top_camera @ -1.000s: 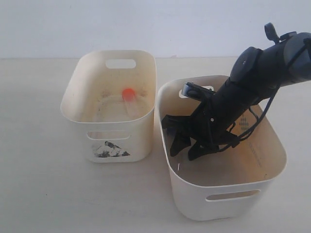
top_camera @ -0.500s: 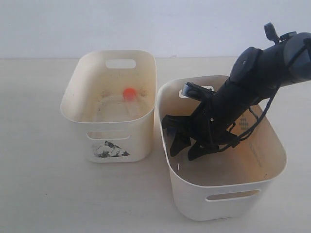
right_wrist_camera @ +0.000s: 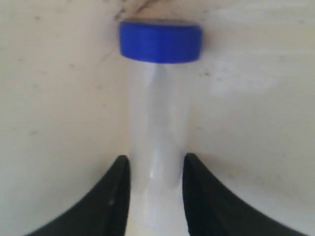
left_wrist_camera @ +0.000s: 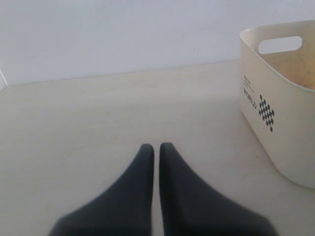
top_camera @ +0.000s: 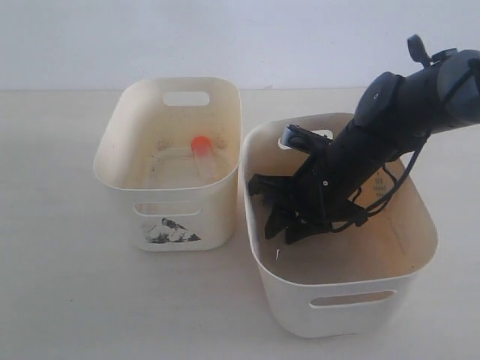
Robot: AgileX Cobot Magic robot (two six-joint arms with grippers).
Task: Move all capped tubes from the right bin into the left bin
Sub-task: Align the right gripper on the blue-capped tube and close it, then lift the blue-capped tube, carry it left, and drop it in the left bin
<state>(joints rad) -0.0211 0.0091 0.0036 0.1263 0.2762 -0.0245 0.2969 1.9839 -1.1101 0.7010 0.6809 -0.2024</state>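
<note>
Pincer on right (right_wrist_camera: pixel 154 164) grips blue-capped tube (right_wrist_camera: pixel 157 113) far from cap, inside right bin (top_camera: pixel 300 300) at 4 o'clock. Left pincer (left_wrist_camera: pixel 156 147) clenched, empty. Risk: slick tube pivots, drops before left bin (top_camera: pixel 124 199), 10 o'clock.

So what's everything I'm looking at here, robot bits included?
bins: two, cream, side by side; left bin with a sticker, right bin wider
orange-capped tube: one, clear, in the left bin
blue-capped tube: one, clear, in the right bin
table: one, beige, under everything
wall: one, white, behind
right gripper: one, black, down in the right bin, closed on the blue-capped tube
left gripper: one, black, shut, over bare table near a bin
</note>
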